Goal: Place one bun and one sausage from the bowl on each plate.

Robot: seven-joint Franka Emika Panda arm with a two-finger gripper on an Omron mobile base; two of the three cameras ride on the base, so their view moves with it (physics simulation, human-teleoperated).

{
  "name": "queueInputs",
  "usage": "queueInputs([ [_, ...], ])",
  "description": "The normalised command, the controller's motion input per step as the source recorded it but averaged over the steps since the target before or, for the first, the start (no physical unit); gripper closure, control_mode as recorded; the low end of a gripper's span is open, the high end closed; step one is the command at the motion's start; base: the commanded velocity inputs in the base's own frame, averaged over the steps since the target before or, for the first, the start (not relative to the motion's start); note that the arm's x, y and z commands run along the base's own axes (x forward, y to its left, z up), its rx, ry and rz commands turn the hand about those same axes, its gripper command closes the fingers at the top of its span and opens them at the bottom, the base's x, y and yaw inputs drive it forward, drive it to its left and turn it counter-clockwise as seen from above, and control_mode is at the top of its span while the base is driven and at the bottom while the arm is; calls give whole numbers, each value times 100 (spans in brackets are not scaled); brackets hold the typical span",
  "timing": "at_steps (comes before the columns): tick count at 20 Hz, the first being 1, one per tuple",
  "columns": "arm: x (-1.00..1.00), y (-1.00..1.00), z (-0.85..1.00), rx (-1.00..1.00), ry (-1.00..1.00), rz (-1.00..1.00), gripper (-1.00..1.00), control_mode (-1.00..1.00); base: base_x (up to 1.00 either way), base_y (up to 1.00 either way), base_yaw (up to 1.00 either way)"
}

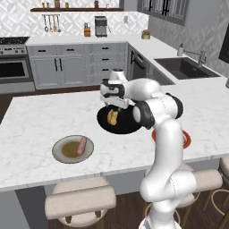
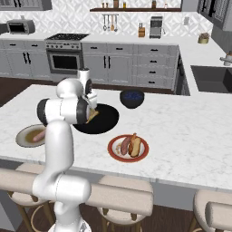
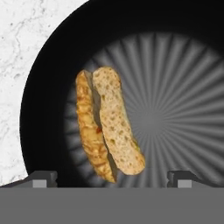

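One bun (image 3: 111, 124) remains in the black bowl (image 3: 48, 87), and we judge it the last item to move. We find the gripper (image 3: 111, 179) poised directly above it, jaws spread wide and grasping nothing, a fingertip showing at each side of the hand view's lower edge. The bun lies split, its two halves side by side, running from about 11 o'clock to 5 o'clock off the bowl's centre.

On the near counter edge the red-rimmed plate (image 2: 128, 147) carries a bun and a sausage together, so we rate it complete. At 9 o'clock from the bowl in the left base view, the grey-rimmed plate (image 1: 73, 149) holds a sausage (image 1: 82, 145) alone and awaits this bun. Beyond the bowl, at roughly 1 o'clock in the right base view, stands a dark-blue bowl (image 2: 132, 98), not part of the job.

Risks noted: the bun lies oblique to the fingers, so closing may pinch one half alone or spin it; an off-centre descent could strike the bowl and shift it.
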Motion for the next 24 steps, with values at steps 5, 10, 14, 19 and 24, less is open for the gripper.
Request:
queueInputs([
  [5,4,0,-29,0,0,0,-100,-100,0,0,0],
  [10,2,0,-16,0,0,0,-100,-100,0,0,0],
  [14,9,0,-14,0,0,0,-100,-100,0,0,0],
  [19,15,7,-15,0,0,0,-100,-100,0,0,0],
  [24,7,10,-16,0,0,0,-100,-100,0,0,0],
])
